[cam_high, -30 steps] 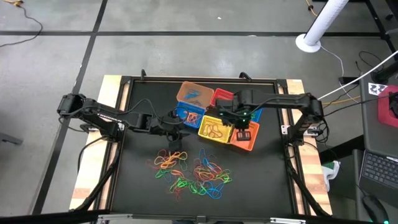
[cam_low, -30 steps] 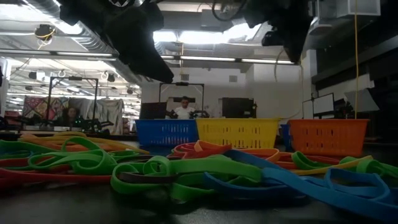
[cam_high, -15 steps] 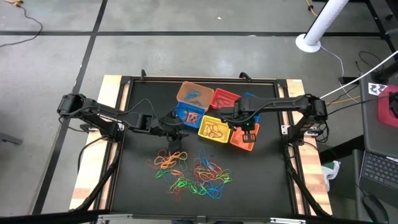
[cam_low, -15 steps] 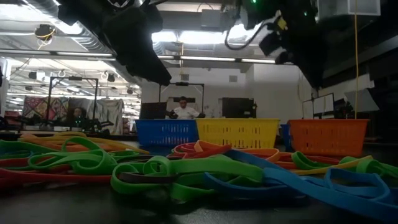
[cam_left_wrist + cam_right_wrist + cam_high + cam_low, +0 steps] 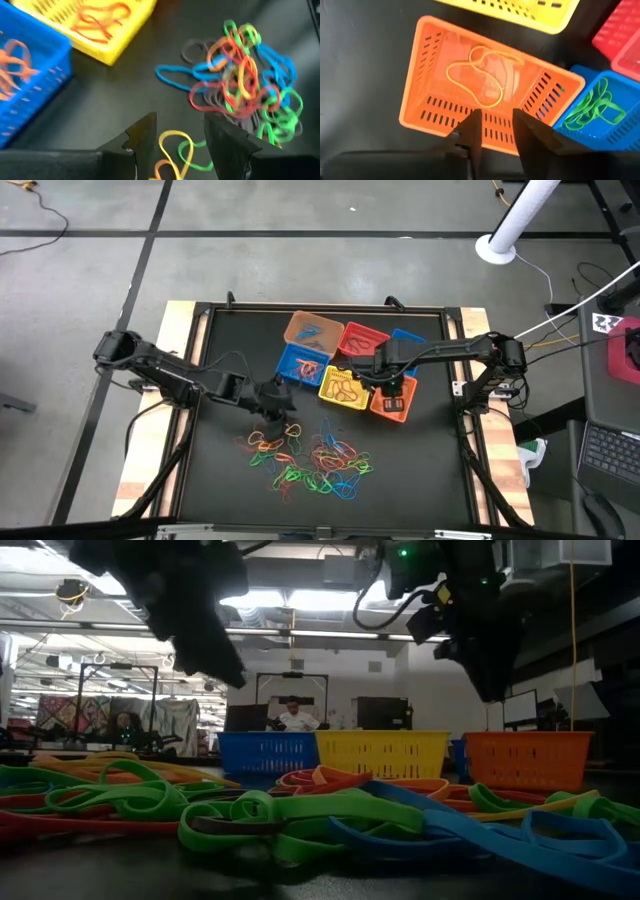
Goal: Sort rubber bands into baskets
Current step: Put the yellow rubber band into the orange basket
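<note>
On the black tabletop (image 5: 220, 480), the right gripper (image 5: 495, 131) hangs over the orange basket (image 5: 485, 100), jaws parted, empty; the left gripper (image 5: 181, 142), jaws partly open, hovers at the rubber bands (image 5: 240, 75) pile.

Glossy perforated plastic baskets (image 5: 345, 388), smooth elastic rubber bands (image 5: 310, 455), on a matt black table (image 5: 225, 470) edged in pale wood.

The baskets (image 5: 347, 367) sit clustered together at the back middle of the counter (image 5: 220, 470), and the loose rubber bands (image 5: 308, 457) lie heaped on the counter in front of them. The left gripper (image 5: 276, 408) is between the cluster and the heap, toward the left, while the right gripper (image 5: 392, 394) is above the basket at the cluster's front right corner, which has one band lying in it.
</note>
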